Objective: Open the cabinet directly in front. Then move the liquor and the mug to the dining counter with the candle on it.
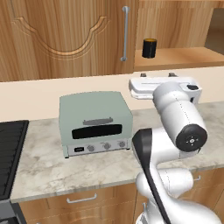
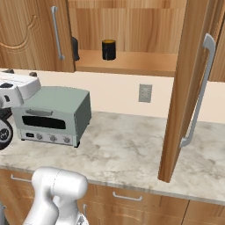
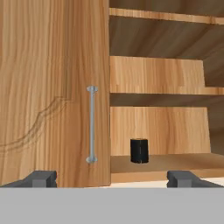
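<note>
At the far left of the left base view, a dark ribbed stovetop sits level with the marble bench. Next along the bench stands a pale green toaster oven, its dark glass door and row of knobs facing the robot. Above and behind it hangs the cabinet, brown wood with a carved arched panel. Its left door is closed, with a long silver bar handle running down its right edge.

Right of that door the cabinet stands open, showing wooden shelves. On the lowest shelf the mug stands upright, small and black, with a yellow rim showing at its top. In the right base view a dark rounded shape, the liquor, stands on the same shelf just left of the mug, mostly hidden behind the edge of the closed door.

The white arm rises in front of the bench, and its pincer points at the cabinet. The two dark fingertips are spread wide apart and grip nothing. In the hand view the mug sits between them, further back on the shelf.

Further right, a wall socket is set in the cream wall above the bench. At the far right, the cabinet's right door is swung out toward the robot, its silver handle facing right.
</note>
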### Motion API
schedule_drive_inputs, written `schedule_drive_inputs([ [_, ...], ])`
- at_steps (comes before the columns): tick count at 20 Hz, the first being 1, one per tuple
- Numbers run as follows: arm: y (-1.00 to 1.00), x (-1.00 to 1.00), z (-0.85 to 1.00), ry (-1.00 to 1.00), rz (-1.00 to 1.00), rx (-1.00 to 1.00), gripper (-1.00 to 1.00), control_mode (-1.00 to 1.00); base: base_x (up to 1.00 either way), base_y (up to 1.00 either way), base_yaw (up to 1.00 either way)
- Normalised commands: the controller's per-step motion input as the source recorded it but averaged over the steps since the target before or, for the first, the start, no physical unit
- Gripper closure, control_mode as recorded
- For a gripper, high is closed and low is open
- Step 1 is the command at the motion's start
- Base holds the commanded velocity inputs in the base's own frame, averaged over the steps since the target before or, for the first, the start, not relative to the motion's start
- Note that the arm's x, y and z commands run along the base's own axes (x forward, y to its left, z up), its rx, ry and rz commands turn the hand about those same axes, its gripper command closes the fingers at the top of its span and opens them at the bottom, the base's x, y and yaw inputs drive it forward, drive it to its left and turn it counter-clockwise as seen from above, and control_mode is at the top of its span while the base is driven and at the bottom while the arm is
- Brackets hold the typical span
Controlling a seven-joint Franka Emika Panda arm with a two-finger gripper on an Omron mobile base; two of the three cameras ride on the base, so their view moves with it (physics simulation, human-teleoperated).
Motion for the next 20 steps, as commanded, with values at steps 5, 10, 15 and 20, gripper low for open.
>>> schedule_drive_inputs([
  [5,0.15,0.13,-0.01,-0.04,0.03,0.2,-1.0,-1.0,0.0,0.0,0.0],
  [10,0.0,0.22,0.08,0.01,0.07,0.0,-1.0,-1.0,0.0,0.0,0.0],
  [15,0.0,0.69,0.3,0.0,0.13,0.0,-1.0,-1.0,0.0,0.0,0.0],
  [20,0.0,0.8,0.32,0.01,0.15,0.0,-1.0,-1.0,0.0,0.0,0.0],
])
